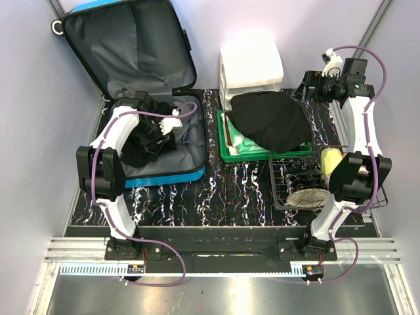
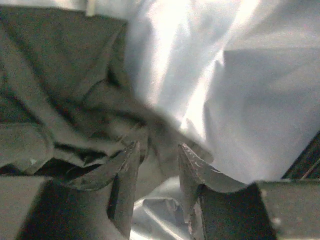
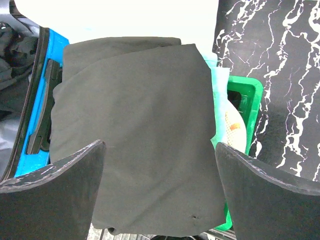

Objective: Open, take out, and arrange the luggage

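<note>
My left pincer [image 2: 158, 148] hangs in the open luggage [image 1: 167, 176], tips slightly apart, clamping nothing. The crumpled dark garment [image 2: 65, 100] lies just ahead, at the tips.

Left end effector [image 2: 157, 150] ajar, right one [image 3: 160, 146] open
</note>
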### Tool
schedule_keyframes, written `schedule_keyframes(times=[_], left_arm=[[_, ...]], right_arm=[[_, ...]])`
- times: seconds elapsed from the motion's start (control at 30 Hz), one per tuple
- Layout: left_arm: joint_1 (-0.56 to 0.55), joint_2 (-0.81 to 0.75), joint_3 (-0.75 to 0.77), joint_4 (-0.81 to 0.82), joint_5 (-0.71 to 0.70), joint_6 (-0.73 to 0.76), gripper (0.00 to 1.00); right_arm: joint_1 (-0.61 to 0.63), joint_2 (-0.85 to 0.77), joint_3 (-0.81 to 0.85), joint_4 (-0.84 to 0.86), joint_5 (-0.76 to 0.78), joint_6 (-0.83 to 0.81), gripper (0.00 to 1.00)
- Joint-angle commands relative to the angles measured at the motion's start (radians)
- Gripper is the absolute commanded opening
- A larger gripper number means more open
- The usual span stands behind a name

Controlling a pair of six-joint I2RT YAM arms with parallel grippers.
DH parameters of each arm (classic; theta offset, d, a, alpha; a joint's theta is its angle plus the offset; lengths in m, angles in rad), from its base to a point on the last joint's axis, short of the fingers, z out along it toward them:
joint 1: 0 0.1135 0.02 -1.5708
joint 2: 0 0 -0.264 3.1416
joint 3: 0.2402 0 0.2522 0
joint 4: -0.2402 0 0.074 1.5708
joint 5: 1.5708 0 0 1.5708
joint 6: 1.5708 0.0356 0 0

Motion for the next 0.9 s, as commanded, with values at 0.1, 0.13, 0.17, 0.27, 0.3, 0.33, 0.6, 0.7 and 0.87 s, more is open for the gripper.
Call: schedule_keyframes(times=[0.1,0.13,0.17,0.27,0.3,0.33,0.6,0.7,0.87], left_arm=[[0.103,-0.015,0.054,0.316,-0.108,-0.268,0.80],[0.109,-0.019,0.048,0.394,-0.125,-0.286,0.90],[0.109,-0.016,0.042,0.425,-0.148,-0.323,0.96],[0.098,0.017,0.065,0.479,-0.157,-0.448,0.99],[0.092,0.028,0.079,0.499,-0.181,-0.501,0.99],[0.075,0.042,0.082,0.547,-0.205,-0.556,0.99],[-0.023,0.151,0.125,0.655,-0.405,-0.981,0.99],[-0.023,0.220,0.159,0.629,-0.448,-1.032,0.99],[-0.029,0.258,0.149,0.689,-0.530,-0.950,0.97]], right_arm=[[0.011,-0.066,-0.026,0.074,-0.061,0.026,1.00],[0.015,-0.069,-0.027,0.079,-0.069,0.026,1.00],[0.021,-0.071,-0.029,0.083,-0.069,0.026,1.00],[0.030,-0.082,-0.040,0.108,-0.069,0.026,1.00],[0.036,-0.085,-0.049,0.118,-0.066,0.029,1.00],[0.041,-0.094,-0.052,0.132,-0.061,0.029,1.00],[0.080,-0.108,-0.070,0.184,-0.040,0.044,1.00],[0.102,-0.108,-0.069,0.195,-0.038,0.035,1.00],[0.119,-0.105,-0.064,0.198,-0.038,0.041,1.00]])
